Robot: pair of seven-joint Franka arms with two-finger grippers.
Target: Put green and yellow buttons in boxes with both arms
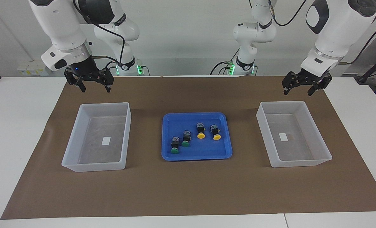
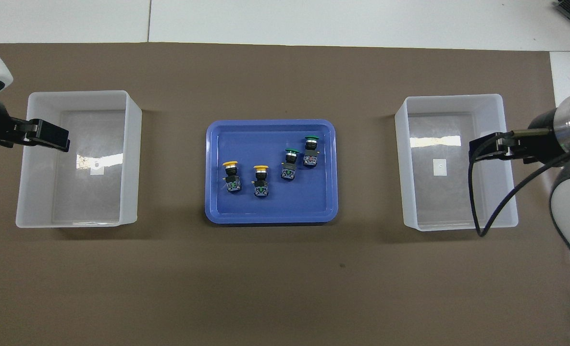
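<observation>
Stage: not begun | two green buttons [image 1: 180, 143] and two yellow buttons [image 1: 209, 131] all lie in blue tray [image 1: 169, 155] | both boxes [image 1: 96, 136] [image 1: 294, 134] empty | left pincer [image 1: 303, 89], right pincer [image 1: 94, 86]: spread, holding nothing, raised over worktop [image 1: 188, 190]

Glossy white arms [image 1: 64, 28], dark joints, black cables.

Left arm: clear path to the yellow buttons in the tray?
Probably yes. The left gripper hangs open, holding nothing, and the yellow buttons lie uncovered in the blue tray, on its side of the green ones.
</observation>
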